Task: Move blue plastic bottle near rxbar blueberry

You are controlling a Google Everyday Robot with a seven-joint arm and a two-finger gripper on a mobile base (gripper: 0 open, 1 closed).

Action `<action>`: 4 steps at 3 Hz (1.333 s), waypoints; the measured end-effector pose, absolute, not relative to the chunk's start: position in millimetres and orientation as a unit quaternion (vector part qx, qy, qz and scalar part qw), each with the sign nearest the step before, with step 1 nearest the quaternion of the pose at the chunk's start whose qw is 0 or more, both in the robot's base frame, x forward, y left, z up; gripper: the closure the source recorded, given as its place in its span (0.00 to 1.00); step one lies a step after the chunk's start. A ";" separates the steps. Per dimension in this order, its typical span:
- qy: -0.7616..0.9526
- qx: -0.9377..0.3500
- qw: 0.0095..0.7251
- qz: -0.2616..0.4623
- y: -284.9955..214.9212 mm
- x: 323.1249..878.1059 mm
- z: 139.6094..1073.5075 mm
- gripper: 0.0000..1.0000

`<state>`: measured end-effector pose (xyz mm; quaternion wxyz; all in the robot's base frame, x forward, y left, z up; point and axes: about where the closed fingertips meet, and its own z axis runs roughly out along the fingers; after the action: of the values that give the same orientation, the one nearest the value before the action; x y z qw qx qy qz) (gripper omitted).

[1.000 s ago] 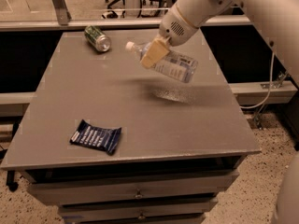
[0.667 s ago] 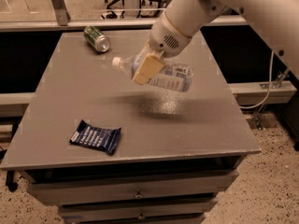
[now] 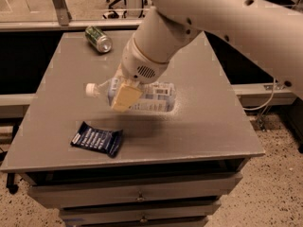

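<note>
The blue plastic bottle (image 3: 154,97) lies on its side in my gripper (image 3: 125,96), white cap pointing left, held just above the grey table (image 3: 208,122). The gripper's tan fingers (image 3: 124,97) are shut around the bottle near its neck. My white arm comes in from the upper right and hides part of the bottle. The rxbar blueberry (image 3: 97,138), a flat dark navy wrapper, lies on the table near the front left edge, a short way below and left of the bottle.
A green can (image 3: 98,39) lies on its side at the table's back left corner. The table has drawers under its front edge. A rail and chair legs stand behind the table.
My gripper has carried the bottle from the back right of the table toward the front left, closer to the dark blue bar.
</note>
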<state>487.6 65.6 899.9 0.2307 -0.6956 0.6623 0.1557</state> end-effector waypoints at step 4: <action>0.682 -0.684 0.199 0.166 111.4 493.5 874.0 0.36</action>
<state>493.5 111.4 874.0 0.1992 -0.6838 0.6820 0.1661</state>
